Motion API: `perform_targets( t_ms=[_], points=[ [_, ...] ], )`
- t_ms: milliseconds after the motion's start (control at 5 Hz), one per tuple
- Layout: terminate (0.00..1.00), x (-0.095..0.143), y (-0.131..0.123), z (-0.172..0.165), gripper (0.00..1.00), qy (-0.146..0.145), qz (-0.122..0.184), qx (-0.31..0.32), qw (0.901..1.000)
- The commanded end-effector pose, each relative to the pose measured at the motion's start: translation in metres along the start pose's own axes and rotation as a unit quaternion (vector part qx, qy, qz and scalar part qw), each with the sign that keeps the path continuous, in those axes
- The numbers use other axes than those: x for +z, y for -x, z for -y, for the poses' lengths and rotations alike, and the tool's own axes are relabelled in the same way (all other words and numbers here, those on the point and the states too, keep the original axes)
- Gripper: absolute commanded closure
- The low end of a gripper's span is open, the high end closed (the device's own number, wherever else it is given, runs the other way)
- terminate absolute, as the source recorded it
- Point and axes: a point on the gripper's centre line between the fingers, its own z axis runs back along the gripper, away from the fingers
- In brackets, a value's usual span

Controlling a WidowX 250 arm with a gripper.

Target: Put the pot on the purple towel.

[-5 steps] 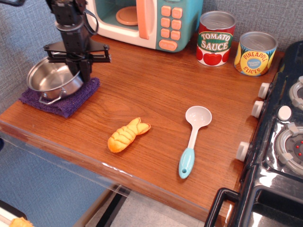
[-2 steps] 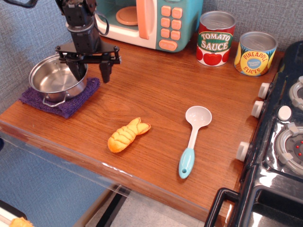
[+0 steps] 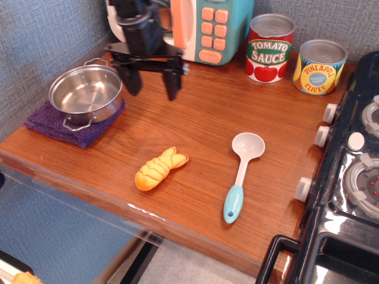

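1. Nearest me on the counter (image 3: 195,112) there's one orange toy shrimp-looking thing (image 3: 159,168) and one white ladle with a blue handle (image 3: 243,174). Both lie flat and apart, out of the way, and I don't need either one.
2. Stove (image 3: 349,177) runs along the right edge. I count three white knobs on its side, though more could be out of frame.
3. Left side: one pot (image 3: 86,93) sitting on the one purple towel (image 3: 56,125). It looks upright and settled, with the towel poking out in front and to the left, so I'd call the job basically done.
4. The claw (image 3: 151,84) hangs just right of the pot, fingers spread wide, nothing in it, not touching the pot.
5. Back row: one toy microwave (image 3: 207,26), then two cans, tomato sauce (image 3: 270,48) and pineapple slices (image 3: 320,67), parked by the wall.
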Motion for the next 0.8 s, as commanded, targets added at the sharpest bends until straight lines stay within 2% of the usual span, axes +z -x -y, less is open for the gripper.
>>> perform_targets(
  t_ms=[0,400,600],
  points=[
    [0.0,0.014,0.0058,0.0348,0.0,-0.021,0.002,-0.029,0.9994],
    [0.0,0.0074,0.0103,0.0379,0.0,-0.031,-0.006,-0.023,0.9992],
    [1.0,0.0074,0.0103,0.0379,0.0,-0.031,-0.006,-0.023,0.9992]
  ],
)
